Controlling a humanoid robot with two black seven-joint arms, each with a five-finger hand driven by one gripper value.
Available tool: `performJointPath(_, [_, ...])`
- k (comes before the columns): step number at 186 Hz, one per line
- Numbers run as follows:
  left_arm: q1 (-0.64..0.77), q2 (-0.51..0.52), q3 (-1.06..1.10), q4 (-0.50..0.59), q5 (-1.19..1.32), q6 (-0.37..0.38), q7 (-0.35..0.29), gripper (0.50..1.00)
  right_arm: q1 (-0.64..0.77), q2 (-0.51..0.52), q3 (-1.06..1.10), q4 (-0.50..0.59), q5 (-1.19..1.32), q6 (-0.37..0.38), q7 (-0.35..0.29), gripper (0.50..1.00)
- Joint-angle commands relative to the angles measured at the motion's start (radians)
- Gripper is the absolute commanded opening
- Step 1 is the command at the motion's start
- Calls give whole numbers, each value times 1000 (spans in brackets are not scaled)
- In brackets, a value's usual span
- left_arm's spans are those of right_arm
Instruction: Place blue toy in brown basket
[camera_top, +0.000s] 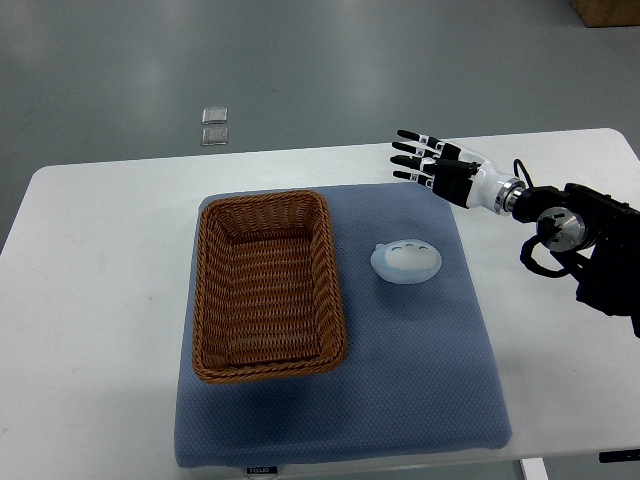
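Nearest the camera lies a blue-grey padded fabric mat (400, 400) spread over the white desk (100, 300), carrying a rectangular brown woven wicker basket (207, 300) on its left half, with nothing seen inside. Just to the right of the basket, apart from it, the pale blue rounded toy (407, 261) with white oval markings rests on the mat. Entering from the right edge, the robot's right hand (432, 162) hovers over the desk beyond the mat's far right corner, well apart from the toy, its black-tipped fingers (408, 134) extended and spread, gripping nothing; two small clear square objects (214, 125) lie on the grey floor (300, 60) beyond the desk.
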Motion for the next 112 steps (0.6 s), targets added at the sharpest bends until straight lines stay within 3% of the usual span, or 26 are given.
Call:
performJointPath(1, [0, 0, 0, 0, 0, 0, 0, 1000, -1, 1, 2, 0, -8, -2, 1, 915])
performJointPath(112, [-12, 0, 7, 12, 0, 0, 2, 1000, 5, -5, 4, -1, -9, -6, 6, 917])
